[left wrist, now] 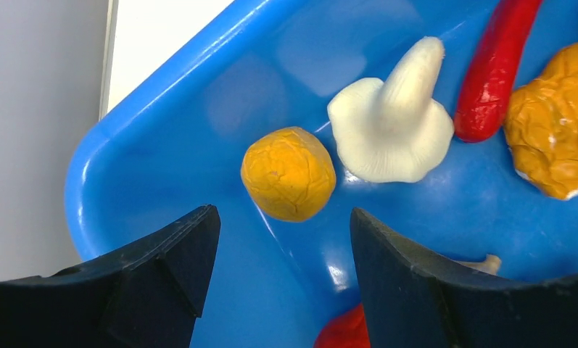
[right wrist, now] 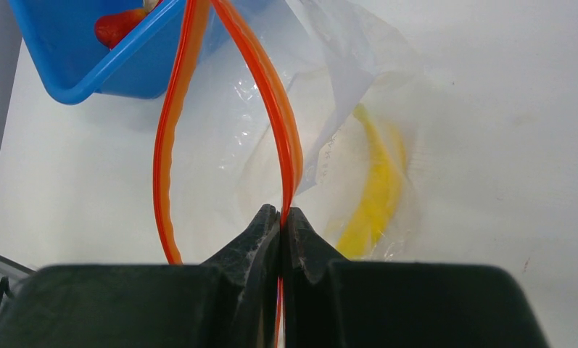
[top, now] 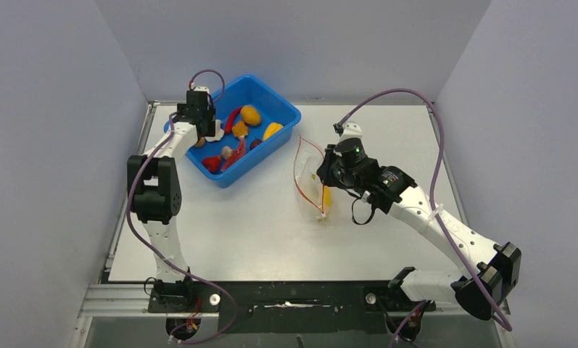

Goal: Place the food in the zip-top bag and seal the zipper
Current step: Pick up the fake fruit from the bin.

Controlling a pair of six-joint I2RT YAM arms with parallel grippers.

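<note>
Fingers on 2 fronts: the right fingers (right wrist: 281, 219) are pressed together on the zipper (right wrist: 275, 94), pinching 1 side of the red-orange strip so that the mouth of the zip-top bag (right wrist: 336, 65) gapes in a loop just ahead of the tips. Beyond them and to the right, 1 yellow banana (right wrist: 376, 181) lies inside the clear plastic on the white surface (right wrist: 503, 109). Farther ahead and to the left sits the blue tub (right wrist: 90, 83). There the left fingers (top: 201, 116) hang spread and empty, with an orange lump (left wrist: 289, 174) just ahead between the tips, apparently untouched. Past it lie a white mushroom-shaped piece (left wrist: 391, 127), a red chili (left wrist: 492, 69) and a 2nd orange lump (left wrist: 554, 119).

On this evidence the task looks to be at an early stage: 1 item is bagged, the rest of the food is in the tub, and the zipper is wholly unsealed. Only the right wrist view shows the pinch on the strip. Only the left wrist view shows the gap around the lump. The overhead view alone takes in both arms, with the bag near the tub.
</note>
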